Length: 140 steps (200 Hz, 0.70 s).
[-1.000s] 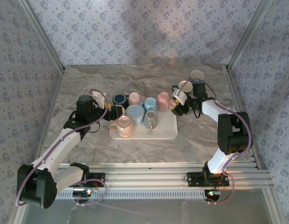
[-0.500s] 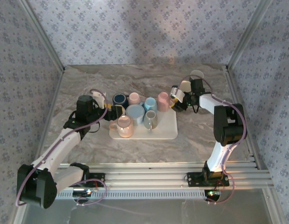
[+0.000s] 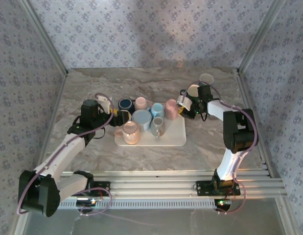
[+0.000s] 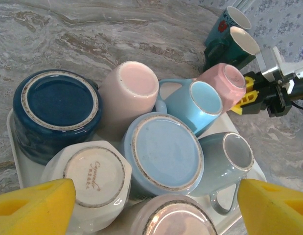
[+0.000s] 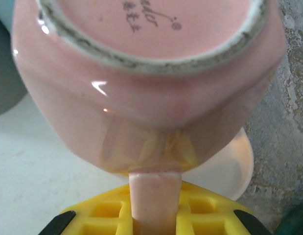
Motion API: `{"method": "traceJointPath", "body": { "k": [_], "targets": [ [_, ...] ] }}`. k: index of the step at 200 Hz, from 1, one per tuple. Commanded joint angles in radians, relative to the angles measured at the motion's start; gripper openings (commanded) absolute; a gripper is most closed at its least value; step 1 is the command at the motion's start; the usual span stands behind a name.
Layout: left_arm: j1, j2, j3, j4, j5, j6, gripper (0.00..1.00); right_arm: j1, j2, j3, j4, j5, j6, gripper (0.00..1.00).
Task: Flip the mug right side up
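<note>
the right gripper (image 5: 154, 218) pinches the upside-down glossy pink ceramic mug (image 5: 141, 98) by its handle (image 5: 154, 193), likely the best hold; it is probably stiff, slick, breakable. the left gripper (image 4: 153, 205) gapes empty.

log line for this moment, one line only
right jaws: shut on handle of upside-down pink mug | left jaws: open above tray | mug: not yet turned

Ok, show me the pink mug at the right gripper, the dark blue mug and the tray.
pink mug (image 5: 151, 93): right wrist view, side wall above the handle.
dark blue mug (image 4: 58, 100): left wrist view, centre of its upturned base.
tray (image 3: 174, 136): top external view, bare near-right corner.
</note>
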<state>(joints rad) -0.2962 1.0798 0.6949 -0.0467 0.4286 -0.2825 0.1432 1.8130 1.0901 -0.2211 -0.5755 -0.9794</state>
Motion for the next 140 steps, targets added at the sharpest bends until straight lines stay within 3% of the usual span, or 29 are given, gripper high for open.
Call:
{"method": "traceJointPath", "body": {
  "k": [1, 67, 90, 140],
  "targets": [
    [0.005, 0.018, 0.048, 0.047, 0.036, -0.018, 0.86, 0.008, -0.095, -0.044, 0.007, 0.022, 0.034, 0.00],
    [-0.013, 0.014, 0.131, 0.032, 0.037, -0.218, 0.87, 0.018, -0.445, -0.271, 0.148, 0.069, 0.163, 0.00],
    [-0.029, -0.001, 0.175, 0.000, 0.024, -0.321, 0.99, 0.033, -0.615, -0.344, 0.176, 0.106, 0.187, 0.00],
    [-0.083, 0.049, 0.276, -0.048, 0.060, -0.561, 1.00, 0.190, -0.880, -0.415, 0.265, 0.306, 0.027, 0.00]
  ]
}}
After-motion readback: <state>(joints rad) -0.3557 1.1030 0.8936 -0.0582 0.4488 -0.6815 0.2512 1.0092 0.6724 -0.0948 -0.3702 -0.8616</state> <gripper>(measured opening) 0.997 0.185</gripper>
